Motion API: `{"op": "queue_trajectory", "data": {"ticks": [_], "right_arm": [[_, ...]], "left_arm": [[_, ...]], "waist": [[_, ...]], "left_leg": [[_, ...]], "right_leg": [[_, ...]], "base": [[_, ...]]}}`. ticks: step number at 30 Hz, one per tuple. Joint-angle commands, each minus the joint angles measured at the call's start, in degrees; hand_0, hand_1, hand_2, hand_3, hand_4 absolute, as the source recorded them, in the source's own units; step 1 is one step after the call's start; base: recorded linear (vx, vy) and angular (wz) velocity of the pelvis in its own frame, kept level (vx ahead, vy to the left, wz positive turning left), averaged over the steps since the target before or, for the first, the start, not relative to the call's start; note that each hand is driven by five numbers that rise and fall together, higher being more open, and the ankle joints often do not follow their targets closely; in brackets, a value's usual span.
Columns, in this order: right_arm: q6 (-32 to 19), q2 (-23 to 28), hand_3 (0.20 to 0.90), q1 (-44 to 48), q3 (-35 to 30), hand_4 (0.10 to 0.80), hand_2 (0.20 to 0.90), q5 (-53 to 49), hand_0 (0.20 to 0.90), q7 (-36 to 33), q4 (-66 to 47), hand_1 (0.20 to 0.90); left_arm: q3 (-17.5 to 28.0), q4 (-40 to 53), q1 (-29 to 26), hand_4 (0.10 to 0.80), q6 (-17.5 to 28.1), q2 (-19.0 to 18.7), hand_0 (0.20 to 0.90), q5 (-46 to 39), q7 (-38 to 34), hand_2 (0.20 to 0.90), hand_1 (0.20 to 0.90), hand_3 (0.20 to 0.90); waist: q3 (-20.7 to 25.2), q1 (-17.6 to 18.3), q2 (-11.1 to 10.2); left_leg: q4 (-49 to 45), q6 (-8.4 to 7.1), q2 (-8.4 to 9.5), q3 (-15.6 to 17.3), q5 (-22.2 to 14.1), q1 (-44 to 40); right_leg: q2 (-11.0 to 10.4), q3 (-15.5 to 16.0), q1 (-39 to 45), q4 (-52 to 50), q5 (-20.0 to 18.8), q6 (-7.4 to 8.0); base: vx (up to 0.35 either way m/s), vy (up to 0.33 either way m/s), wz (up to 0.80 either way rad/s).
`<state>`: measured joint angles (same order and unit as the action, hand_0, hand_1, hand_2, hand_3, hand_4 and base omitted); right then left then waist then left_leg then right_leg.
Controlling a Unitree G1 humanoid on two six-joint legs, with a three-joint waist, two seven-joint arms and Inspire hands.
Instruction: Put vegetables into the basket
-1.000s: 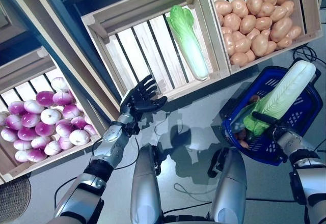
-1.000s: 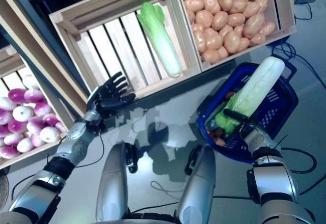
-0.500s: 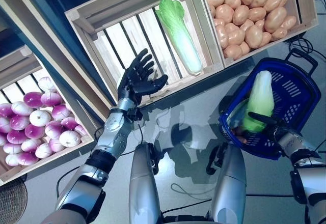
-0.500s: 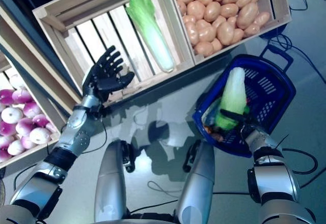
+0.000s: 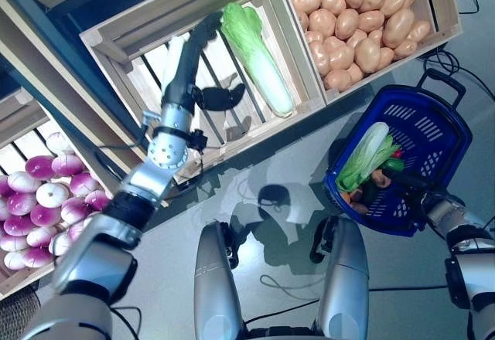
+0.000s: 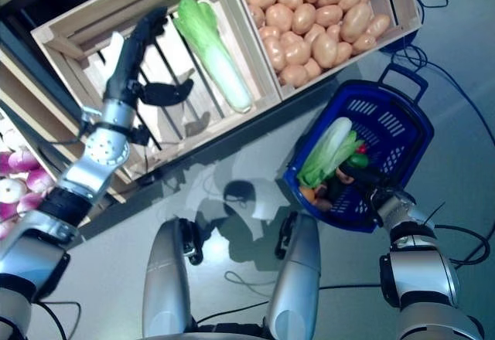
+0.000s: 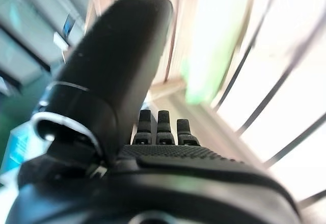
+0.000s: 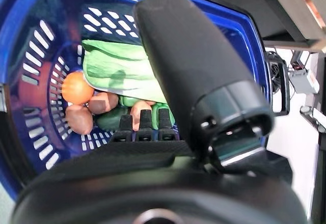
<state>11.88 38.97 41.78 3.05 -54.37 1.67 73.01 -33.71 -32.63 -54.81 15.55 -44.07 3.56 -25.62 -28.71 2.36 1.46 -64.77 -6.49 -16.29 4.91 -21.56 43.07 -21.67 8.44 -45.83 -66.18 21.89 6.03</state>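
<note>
A blue basket (image 5: 438,116) stands on the floor at the right. A napa cabbage (image 5: 362,156) lies inside it on potatoes and other vegetables; the right wrist view shows that cabbage (image 8: 119,70) past straight fingers. My right hand (image 5: 401,180) rests open at the basket's near rim, holding nothing. A second napa cabbage (image 5: 257,58) lies in the middle wooden crate (image 5: 302,54). My left hand (image 5: 183,86) reaches into that crate, open, its thumb pointing at the cabbage a short way to its right. The left wrist view has this cabbage (image 7: 214,46) as a pale green blur beyond the thumb.
A crate of potatoes (image 5: 363,19) stands at the back right, just behind the basket. At the left, a lower crate holds purple and white turnips (image 5: 35,220). Wooden crate walls separate the compartments.
The cabbage that stood upright in my right hand now lies in the basket, and the hand is off it. My left hand has risen into the middle crate towards the other cabbage.
</note>
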Motion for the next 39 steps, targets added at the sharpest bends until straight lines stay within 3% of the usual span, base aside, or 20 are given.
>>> {"op": "queue_trajectory", "data": {"ticks": [1, 4, 9, 15, 20, 22, 24, 30, 39], "right_arm": [[-3.8, 3.2, 0.9, -1.8, 0.8, 0.8, 0.9, 0.0, 0.9, 3.4, 2.4, 0.9], [-4.4, 3.6, 0.9, -2.2, 2.3, 0.8, 0.9, -0.5, 0.9, 5.3, 2.0, 0.9], [-5.5, 4.3, 0.9, -1.0, 4.6, 0.8, 0.9, -2.0, 0.9, 6.9, 2.4, 0.9], [-9.1, 5.2, 0.9, 2.8, 5.9, 0.8, 0.9, -9.1, 0.9, 10.1, -0.6, 0.9], [-13.0, 2.9, 0.9, 1.7, 5.9, 0.8, 0.9, -11.4, 0.9, 12.0, -8.7, 0.9], [-14.9, 1.3, 0.9, -1.7, 5.5, 0.8, 0.9, -11.6, 0.9, 10.3, -17.9, 0.9], [-15.2, 1.1, 0.9, -2.6, 5.3, 0.8, 0.9, -11.3, 0.9, 10.3, -19.9, 0.9], [-14.8, 1.4, 0.9, -3.7, 4.9, 0.8, 0.9, -11.1, 0.9, 8.9, -25.4, 0.9], [-12.4, 1.1, 0.9, -3.2, 5.0, 0.8, 0.9, -12.5, 0.9, 8.8, -25.9, 0.9]], "left_arm": [[-5.2, -3.0, -9.6, 0.8, -0.4, -5.9, 0.9, 15.9, -10.3, 0.9, 0.9, 0.9], [-15.6, -6.4, -16.9, 0.8, -5.4, -9.6, 0.9, 26.0, -10.1, 0.9, 0.9, 0.9], [-26.4, -11.9, -23.2, 0.8, -7.6, -10.0, 0.9, 34.6, -8.7, 0.9, 0.9, 0.9], [-34.4, -14.1, -27.8, 0.8, -9.3, -9.1, 0.9, 36.5, -1.1, 0.9, 0.9, 0.9], [-34.8, -15.9, -27.9, 0.8, -10.7, -9.0, 0.9, 34.6, 1.3, 0.9, 0.9, 0.9], [-32.9, -17.1, -26.9, 0.8, -11.2, -9.4, 0.9, 34.6, 1.9, 0.9, 0.9, 0.9], [-32.2, -17.9, -26.4, 0.8, -10.7, -9.5, 0.9, 34.8, 1.0, 0.9, 0.9, 0.9], [-29.6, -20.0, -25.8, 0.8, -9.9, -9.1, 0.9, 35.5, -4.4, 0.9, 0.9, 0.9], [-29.3, -21.6, -27.3, 0.8, -8.7, -8.6, 0.9, 39.1, -8.4, 0.9, 0.9, 0.9]], "waist": [[6.6, 1.1, -0.2], [6.5, 2.2, -0.1], [6.1, 3.8, 0.1], [5.1, 5.7, 0.7], [4.2, 7.0, 0.5], [3.2, 8.0, 0.0], [3.0, 8.2, -0.2], [2.2, 8.8, -1.2], [1.4, 8.8, -1.8]], "left_leg": [[5.2, -0.78, -1.48, 1.3, -1.4, -2.7], [4.4, -0.87, -2.39, 1.9, -1.6, -1.9], [3.1, -1.26, -3.3, 2.2, -2.1, -0.3], [1.6, -2.09, -4.18, 2.9, -2.7, 1.3], [0.0, -2.65, -4.98, 3.2, -3.1, 3.1], [-1.3, -3.11, -6.13, 3.3, -3.4, 4.7], [-1.8, -3.28, -6.46, 3.2, -3.6, 5.2], [-4.6, -4.07, -8.25, 2.4, -4.3, 8.3], [-8.7, -4.52, -9.97, 0.1, -5.2, 12.9]], "right_leg": [[-1.4, -2.1, 3.3, 7.0, -4.0, 2.45], [-1.6, -2.4, 2.4, 6.8, -4.3, 2.96], [-1.7, -3.3, 0.9, 6.5, -4.7, 3.57], [-1.8, -4.4, -0.6, 6.3, -5.1, 4.34], [-1.8, -5.4, -2.3, 5.7, -5.2, 4.84], [-2.3, -5.9, -3.6, 5.3, -5.6, 5.24], [-2.4, -6.1, -4.0, 5.1, -5.7, 5.36], [-3.2, -6.8, -6.4, 3.5, -5.8, 5.79], [-4.3, -7.7, -10.1, 0.6, -5.8, 6.14]], "base": [[0.007, 0.041, -0.07], [-0.023, 0.045, -0.07], [-0.035, 0.05, -0.1], [-0.038, 0.063, -0.08], [-0.058, 0.049, -0.12], [-0.09, 0.042, -0.1], [-0.052, 0.025, -0.04], [-0.043, 0.011, -0.05], [-0.034, -0.001, -0.06]]}}
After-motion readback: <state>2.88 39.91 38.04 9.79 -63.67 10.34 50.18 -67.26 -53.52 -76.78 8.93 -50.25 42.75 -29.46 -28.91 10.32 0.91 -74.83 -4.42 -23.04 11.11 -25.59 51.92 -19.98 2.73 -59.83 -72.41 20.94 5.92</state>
